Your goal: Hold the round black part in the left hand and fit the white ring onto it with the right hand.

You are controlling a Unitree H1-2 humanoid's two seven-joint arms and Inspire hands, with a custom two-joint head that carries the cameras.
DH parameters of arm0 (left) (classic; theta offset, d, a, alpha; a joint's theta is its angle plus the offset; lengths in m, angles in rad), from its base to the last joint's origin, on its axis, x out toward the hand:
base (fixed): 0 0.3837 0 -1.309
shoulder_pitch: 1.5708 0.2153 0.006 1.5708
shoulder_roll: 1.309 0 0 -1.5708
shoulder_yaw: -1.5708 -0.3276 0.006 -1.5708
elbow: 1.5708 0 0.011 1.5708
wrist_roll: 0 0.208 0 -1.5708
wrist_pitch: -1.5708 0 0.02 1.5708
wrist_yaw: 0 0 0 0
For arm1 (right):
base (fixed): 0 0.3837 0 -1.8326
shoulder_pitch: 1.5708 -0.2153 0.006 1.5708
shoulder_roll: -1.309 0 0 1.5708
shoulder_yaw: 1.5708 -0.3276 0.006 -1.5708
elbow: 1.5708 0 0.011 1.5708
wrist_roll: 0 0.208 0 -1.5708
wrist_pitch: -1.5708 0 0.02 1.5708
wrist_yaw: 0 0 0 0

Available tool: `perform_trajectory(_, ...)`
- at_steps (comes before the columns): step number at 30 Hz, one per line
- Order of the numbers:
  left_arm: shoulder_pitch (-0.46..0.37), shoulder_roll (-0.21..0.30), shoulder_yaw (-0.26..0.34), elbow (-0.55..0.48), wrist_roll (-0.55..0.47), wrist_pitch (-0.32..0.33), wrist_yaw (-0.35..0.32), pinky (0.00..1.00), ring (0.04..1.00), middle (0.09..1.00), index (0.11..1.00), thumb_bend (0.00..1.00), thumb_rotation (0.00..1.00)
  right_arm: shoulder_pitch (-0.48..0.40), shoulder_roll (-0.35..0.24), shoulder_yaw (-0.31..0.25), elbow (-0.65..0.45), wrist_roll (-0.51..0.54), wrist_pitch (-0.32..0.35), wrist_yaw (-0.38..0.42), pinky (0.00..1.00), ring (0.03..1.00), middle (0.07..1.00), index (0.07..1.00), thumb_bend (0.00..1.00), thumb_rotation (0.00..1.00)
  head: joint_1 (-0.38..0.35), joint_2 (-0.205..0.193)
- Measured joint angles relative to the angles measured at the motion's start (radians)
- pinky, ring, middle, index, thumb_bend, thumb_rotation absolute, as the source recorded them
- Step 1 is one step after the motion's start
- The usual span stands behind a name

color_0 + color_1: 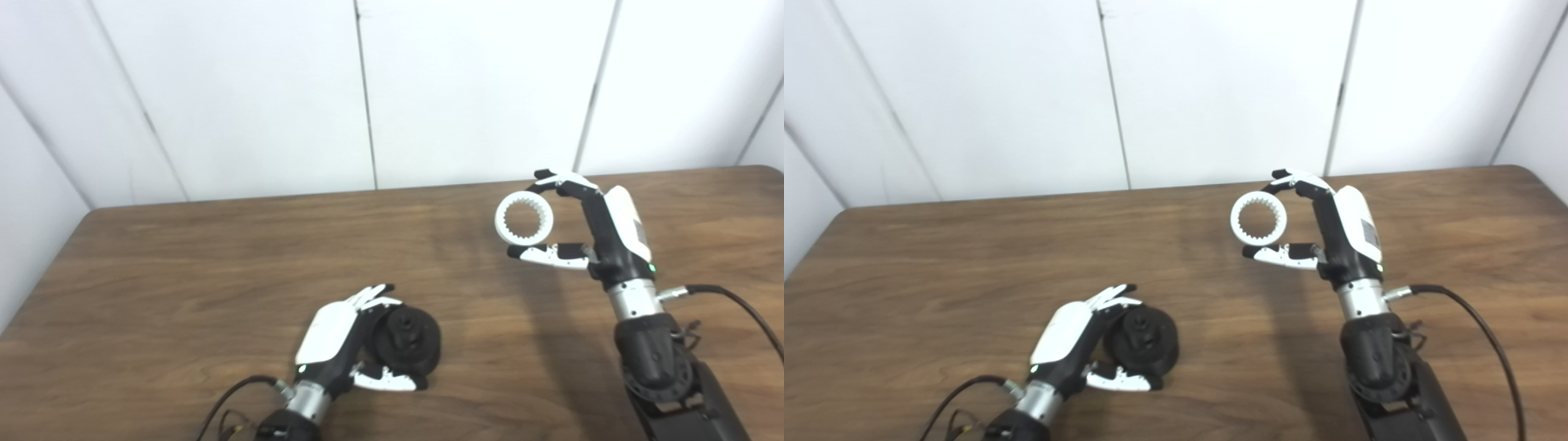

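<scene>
Fingers of the left hand (343, 343) are curling around the round black part (409, 343) low on the table (184, 275), hiding its near side. Farther back, the right hand (591, 229) is pinching the toothed white ring (524, 218) aloft.

A brown wooden table (184, 275) fills the lower half of the picture, and its far corners are round. Behind it, across the top of the picture, stands a white wall (245, 92) made of flat panels with thin dark lines between them. The light is soft and even, and the table top shines a little.
</scene>
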Motion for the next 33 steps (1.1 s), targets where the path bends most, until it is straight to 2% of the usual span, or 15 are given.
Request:
perform_trajectory(8, -0.012, -0.011, -0.005, 0.016, 0.004, 0.003, 0.005, 0.90, 0.932, 0.921, 0.643, 0.89, 0.32, 0.030, 0.040, 0.009, -0.045, -0.004, 0.000, 0.043, 0.75, 0.824, 0.777, 0.482, 0.52, 0.14, 0.006, 0.003)
perform_trajectory(18, -0.013, -0.011, -0.006, 0.016, 0.006, 0.005, 0.004, 0.90, 0.935, 0.926, 0.646, 0.89, 0.33, 0.066, 0.084, 0.072, -0.074, -0.041, -0.005, 0.092, 0.74, 0.838, 0.782, 0.482, 0.52, 0.14, 0.006, 0.008)
perform_trajectory(33, -0.013, -0.011, -0.007, 0.016, 0.008, 0.007, 0.004, 0.90, 0.934, 0.925, 0.647, 0.89, 0.32, 0.104, 0.153, 0.135, -0.072, -0.058, -0.010, 0.129, 0.73, 0.830, 0.779, 0.481, 0.52, 0.14, 0.012, 0.014)
